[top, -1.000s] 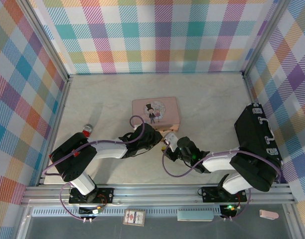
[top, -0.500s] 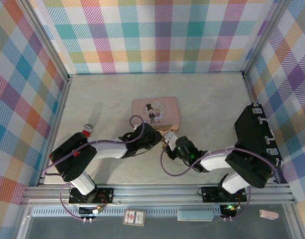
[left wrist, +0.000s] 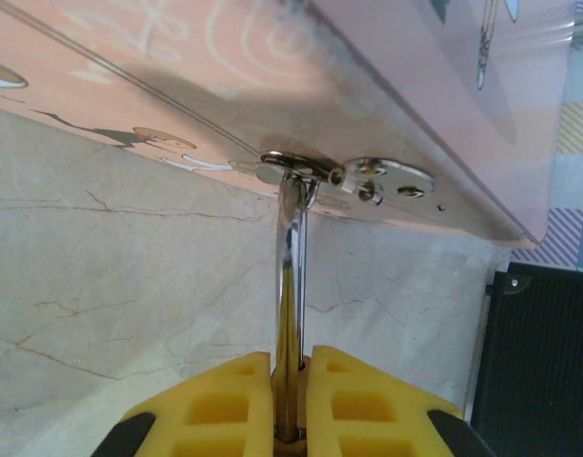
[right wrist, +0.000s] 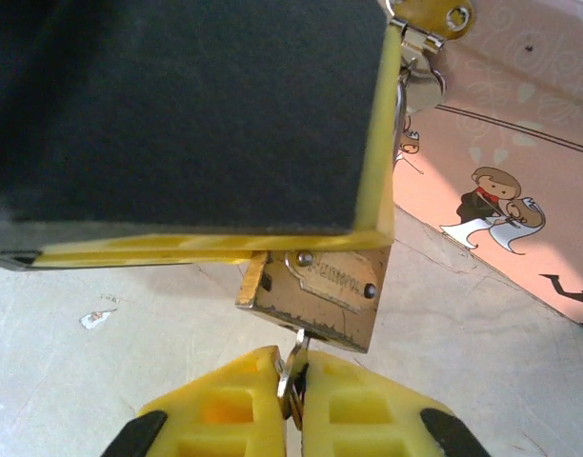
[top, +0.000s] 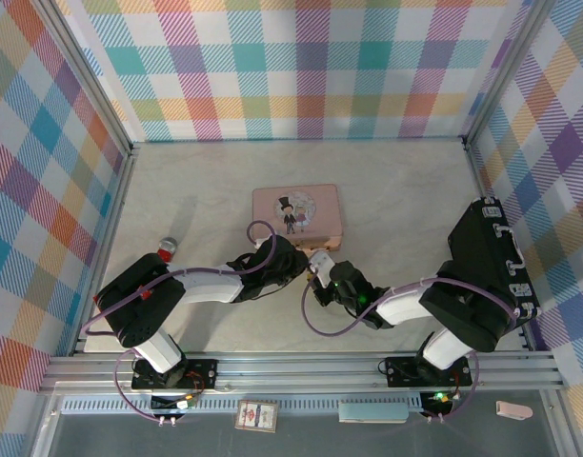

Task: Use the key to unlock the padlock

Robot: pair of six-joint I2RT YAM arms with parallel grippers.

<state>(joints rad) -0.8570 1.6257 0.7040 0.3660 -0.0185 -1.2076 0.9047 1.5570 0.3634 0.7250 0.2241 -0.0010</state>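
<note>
Right tool (right wrist: 291, 379) has its yellow fingers pinched tight on the key (right wrist: 295, 354), whose blade goes up into the underside of the padlock (right wrist: 320, 286). On the left wrist camera I see the left tool (left wrist: 290, 371) clamped shut on the padlock, seen edge-on. Its silvery shackle (left wrist: 289, 238) is hooked through the clasp (left wrist: 368, 176) of the pink tin (right wrist: 520, 152). The lock sits just off the tin's near edge, over the marbled table (left wrist: 130, 286).

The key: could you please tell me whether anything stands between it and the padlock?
Nothing visible does: the key, pinched in the right gripper, reaches the underside of the padlock, with no gap showing.
</note>
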